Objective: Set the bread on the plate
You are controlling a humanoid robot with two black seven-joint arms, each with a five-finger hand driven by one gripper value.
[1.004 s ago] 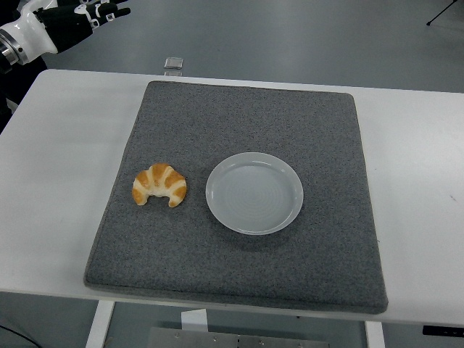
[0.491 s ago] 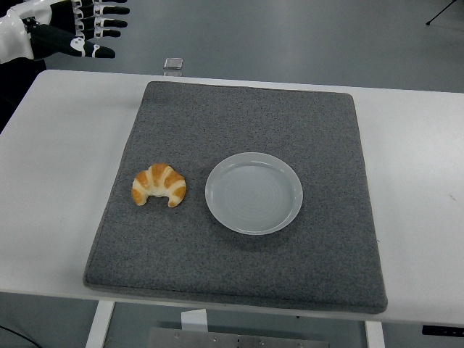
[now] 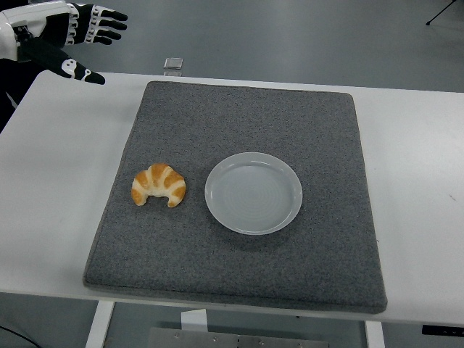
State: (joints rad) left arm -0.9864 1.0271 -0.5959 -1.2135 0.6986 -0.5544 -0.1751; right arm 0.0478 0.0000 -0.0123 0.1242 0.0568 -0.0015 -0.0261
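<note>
A golden croissant (image 3: 159, 185) lies on the left part of a dark grey mat (image 3: 239, 116). An empty pale plate (image 3: 253, 192) sits on the mat just to the right of the croissant, apart from it. My left hand (image 3: 83, 36) is at the top left corner, above the table's far left edge, well away from the croissant. Its fingers are spread and it holds nothing. My right arm does not show.
The mat covers most of the white table (image 3: 58, 159). A small clear square object (image 3: 172, 63) sits beyond the table's far edge. Grey floor lies behind.
My left hand has come in from the top left corner, moving right and down toward the table, with its fingers still spread. The croissant and plate have not moved.
</note>
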